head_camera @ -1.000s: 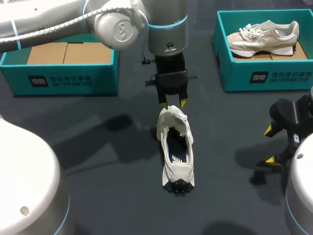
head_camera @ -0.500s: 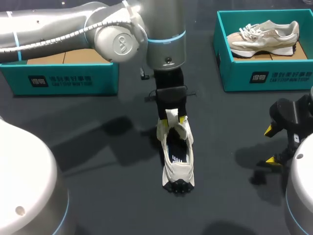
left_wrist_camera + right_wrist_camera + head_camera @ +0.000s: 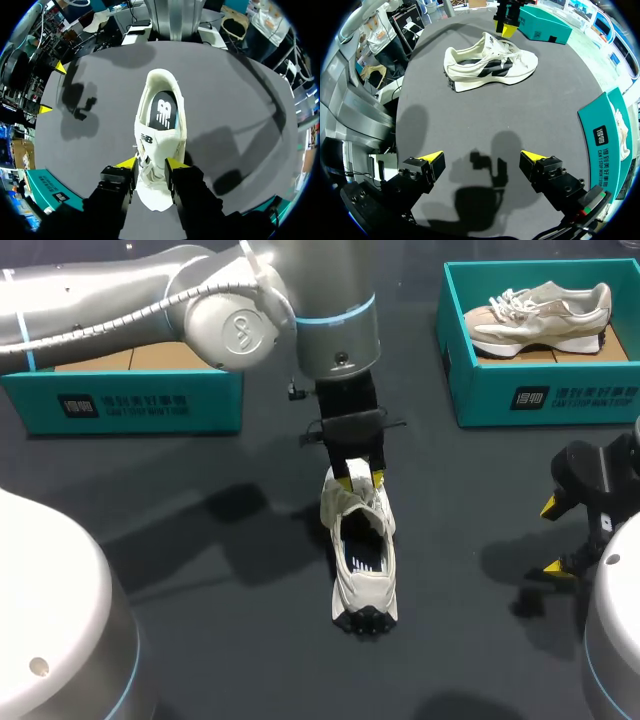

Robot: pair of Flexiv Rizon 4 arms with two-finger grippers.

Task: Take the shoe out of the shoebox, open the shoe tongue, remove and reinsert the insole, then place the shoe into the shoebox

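Left pincer (image 3: 358, 480) lowered, pinching tongue (image 3: 149, 141), shoe (image 3: 364, 565) heel toward robot

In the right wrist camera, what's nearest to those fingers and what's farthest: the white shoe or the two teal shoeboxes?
1. Teal shoebox, close beside the right fingers.
2. White shoe, ahead, mid-table.
3. Second teal shoebox, beyond the shoe.

Bright overhead light; the left arm (image 3: 120, 310) gleams softly and throws a soft-edged shadow across the dark table (image 3: 250, 660).
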